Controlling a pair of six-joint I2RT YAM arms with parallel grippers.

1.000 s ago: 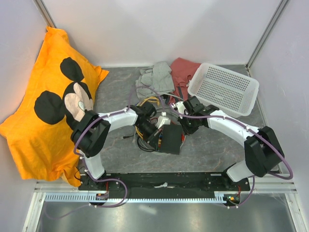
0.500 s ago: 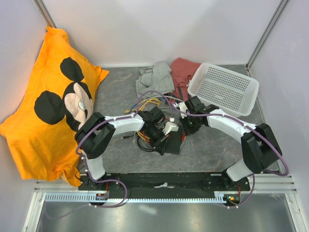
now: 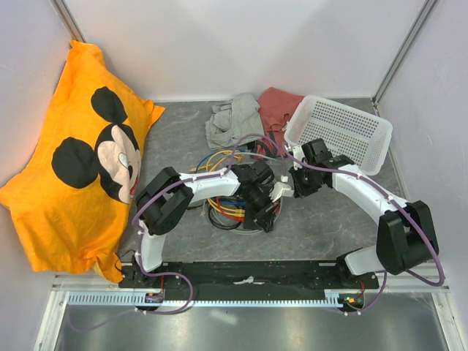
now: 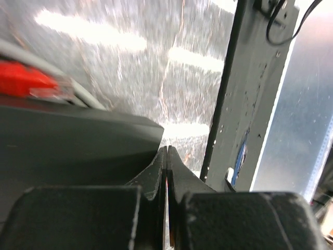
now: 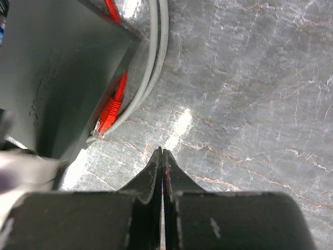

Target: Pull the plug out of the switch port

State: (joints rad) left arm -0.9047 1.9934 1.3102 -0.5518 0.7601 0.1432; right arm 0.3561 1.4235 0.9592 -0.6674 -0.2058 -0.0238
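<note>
The switch port is sitting somewhere in the edge of the black box (image 5: 52, 67); which socket cannot be told. The box is lying flat near the middle of the gray table (image 5: 250, 78), between the two wrists. A red plug (image 5: 108, 115) is resting against the box's edge beside two gray cables (image 5: 156, 47); whether it is seated cannot be told. The right gripper (image 5: 162, 155) is hovering near the plug without touching it, its fingers pressed together on nothing. The left gripper (image 4: 166, 155) is reaching past the box's corner, likewise pressed together and empty, pointing toward the black base rail (image 4: 250, 104). A coil of coloured cables (image 3: 223, 208) is lying left of the box. Farther off, a white basket (image 3: 340, 135) is sitting at the far right, a gray cloth (image 3: 234, 121) and a red cloth (image 3: 276, 102) are lying at the far edge, and an orange Mickey Mouse cloth (image 3: 73, 146) is lying at the left.
</note>
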